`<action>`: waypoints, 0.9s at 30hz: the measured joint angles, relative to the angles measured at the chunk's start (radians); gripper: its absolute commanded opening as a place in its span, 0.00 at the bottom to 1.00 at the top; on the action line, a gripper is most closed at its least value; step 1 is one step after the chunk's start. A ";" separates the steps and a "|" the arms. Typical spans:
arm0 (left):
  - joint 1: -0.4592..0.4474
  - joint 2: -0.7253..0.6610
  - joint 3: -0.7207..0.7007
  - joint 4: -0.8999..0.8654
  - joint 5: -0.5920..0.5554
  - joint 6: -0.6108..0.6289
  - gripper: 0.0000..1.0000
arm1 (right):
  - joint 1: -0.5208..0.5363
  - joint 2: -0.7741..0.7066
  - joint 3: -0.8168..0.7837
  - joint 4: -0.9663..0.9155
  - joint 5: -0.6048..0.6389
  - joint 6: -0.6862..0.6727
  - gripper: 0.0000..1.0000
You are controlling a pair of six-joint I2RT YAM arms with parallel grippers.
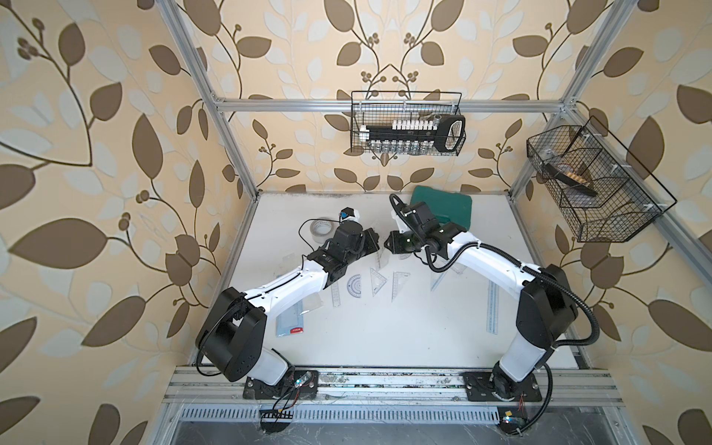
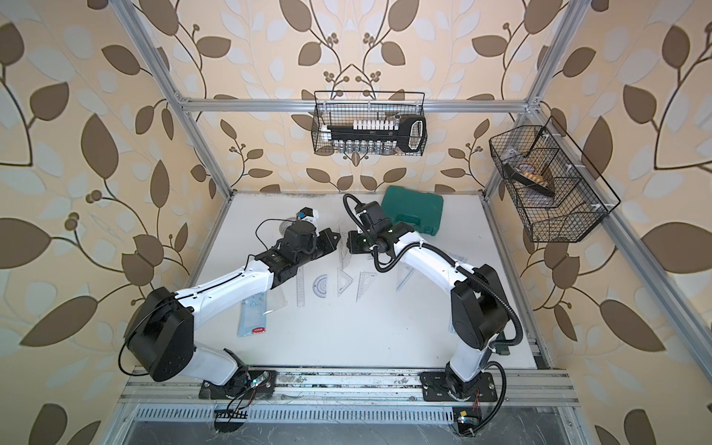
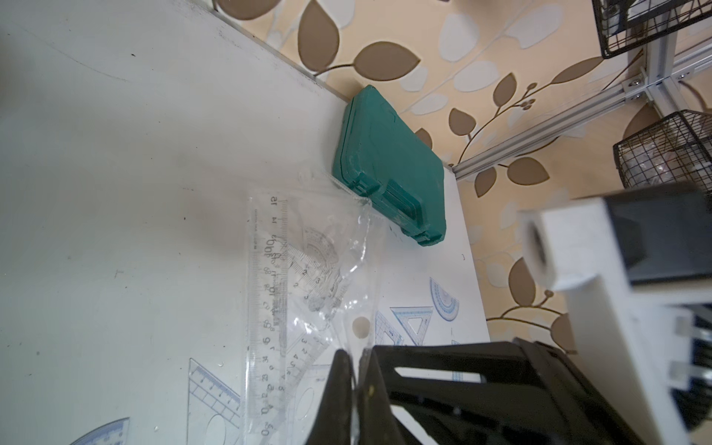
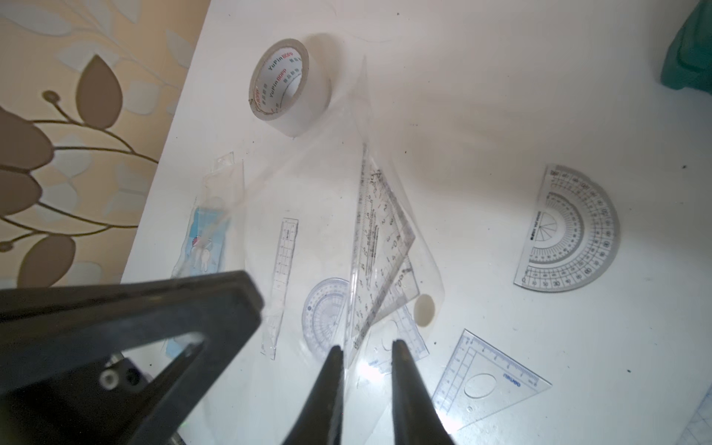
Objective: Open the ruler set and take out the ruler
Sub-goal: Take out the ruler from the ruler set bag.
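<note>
At the middle of the white table, the two arms met nose to nose, and there between them was the ruler set, a clear plastic sleeve raised off the surface. The left gripper was clamped hard on one edge of the sleeve, close by its round hang hole, jaws pressed together with only film between them. Inside, plain in the left wrist view, lay the ruler, packed alongside a sleeved protractor and a sleeved set square, none of them out. The right gripper faced it from the opposite side, jaws parted by a narrow gap. The sleeve's near edge sat right at that gap, though whether either finger touched the film I could not tell. Below them the table was littered: a loose protractor lay well apart, a loose set square near the right gripper, and a short loose ruler flat beside the sleeve. A tape roll lay flat farther off, the green case sat against the back wall, and a second packet with a red label lay partly under the left arm.
</note>
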 measured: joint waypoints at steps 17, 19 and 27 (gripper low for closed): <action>-0.006 0.000 0.000 0.008 0.001 0.000 0.00 | 0.000 0.046 0.001 0.020 -0.003 0.011 0.22; -0.006 0.000 0.000 0.009 0.002 0.000 0.00 | 0.000 0.041 0.001 0.020 -0.003 0.011 0.22; -0.006 0.000 0.000 0.010 0.003 0.000 0.00 | -0.002 0.026 0.014 0.021 -0.002 0.011 0.22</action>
